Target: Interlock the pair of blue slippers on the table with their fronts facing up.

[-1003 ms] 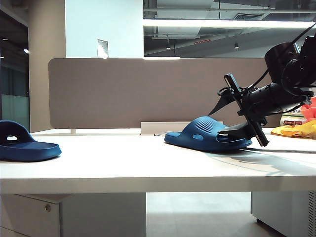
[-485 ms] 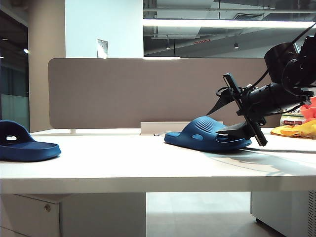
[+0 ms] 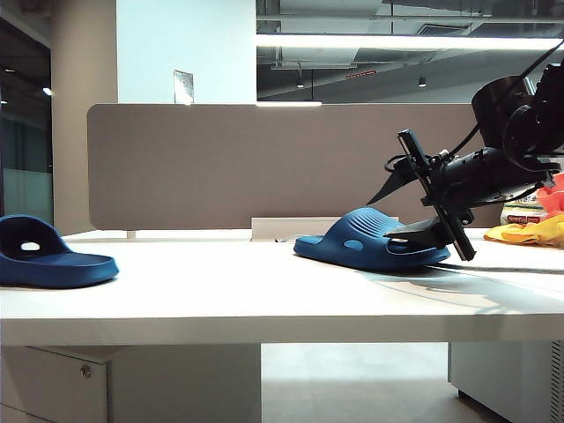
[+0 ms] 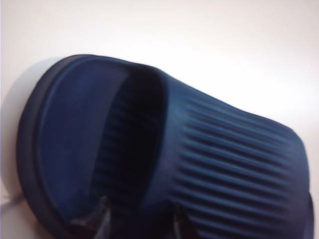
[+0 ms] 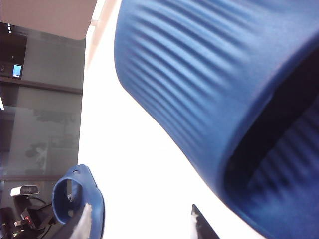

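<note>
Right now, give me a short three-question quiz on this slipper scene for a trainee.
1. True or false: the left slipper and right slipper are interlocked.
2. Where is the right gripper? A) low at the right slipper's heel end, B) over the left slipper, C) raised high above both slippers.
3. Fill in: the left gripper, out of the exterior view, has its fingertips at the ___ slipper's strap.
Key: 1 false, they lie far apart on the table, soles down. 2 A. 3 left.
</note>
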